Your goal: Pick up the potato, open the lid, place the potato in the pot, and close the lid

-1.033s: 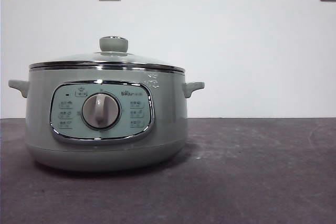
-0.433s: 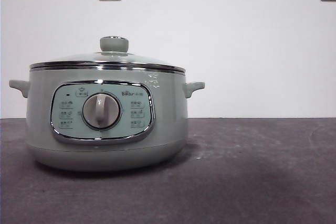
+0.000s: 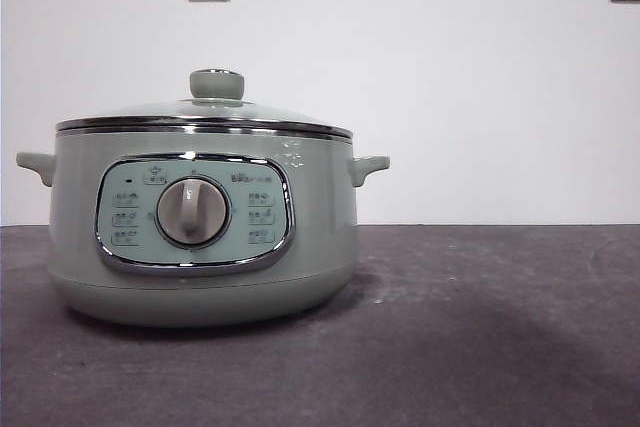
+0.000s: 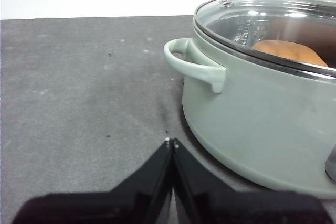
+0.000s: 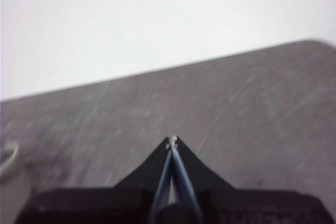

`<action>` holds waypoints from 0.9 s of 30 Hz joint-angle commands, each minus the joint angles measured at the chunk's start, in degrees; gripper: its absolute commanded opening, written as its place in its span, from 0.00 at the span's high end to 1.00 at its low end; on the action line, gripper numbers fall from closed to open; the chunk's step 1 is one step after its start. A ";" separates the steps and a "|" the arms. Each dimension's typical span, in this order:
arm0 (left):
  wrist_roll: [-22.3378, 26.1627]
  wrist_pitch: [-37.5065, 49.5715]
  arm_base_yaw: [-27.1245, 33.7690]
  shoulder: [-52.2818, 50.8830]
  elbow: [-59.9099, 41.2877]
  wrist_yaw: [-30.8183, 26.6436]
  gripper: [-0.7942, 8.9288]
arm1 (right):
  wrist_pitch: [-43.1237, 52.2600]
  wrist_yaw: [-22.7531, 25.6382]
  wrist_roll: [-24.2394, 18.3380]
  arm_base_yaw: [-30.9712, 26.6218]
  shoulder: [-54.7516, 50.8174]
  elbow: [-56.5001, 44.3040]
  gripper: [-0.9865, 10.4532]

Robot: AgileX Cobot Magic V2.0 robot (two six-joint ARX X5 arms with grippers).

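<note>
The pot (image 3: pixel 203 222) stands on the left part of the dark table (image 3: pixel 480 327), its control panel and dial facing the front camera. The lid (image 3: pixel 205 115) sits flat on the pot's rim all round, its steel edge seated evenly and the knob upright on top. Through the glass, the left wrist view shows the potato (image 4: pixel 291 53) lying inside the pot, an orange-brown shape under the dome. With the potato inside and the lid down, the task looks finished, or at its very end.

That would explain where the arms are. The left gripper (image 4: pixel 171 144) hangs low over the table, just beside the pot and near 1 of its 2 side handles (image 4: pixel 195 64), touching neither. Its jaws are pressed together and hold nothing. The right gripper (image 5: pixel 172 141) is over bare table, apart from the pot; only a blurred pale edge at the side of its view may be the pot. Its jaws also meet at the tips, empty. Neither arm shows in the front view, so both seem to be standing clear, with nothing left to carry and the lid free of any grip.
</note>
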 commanded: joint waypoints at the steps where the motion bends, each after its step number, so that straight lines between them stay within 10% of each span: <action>1: 0.61 0.11 0.17 -0.15 -0.85 0.22 0.92 | 2.38 -6.47 0.48 -3.34 -3.37 -4.81 0.91; 27: 0.61 0.11 0.13 -0.15 -0.85 0.22 0.92 | 3.32 -8.00 -2.99 0.02 -7.67 -16.02 0.91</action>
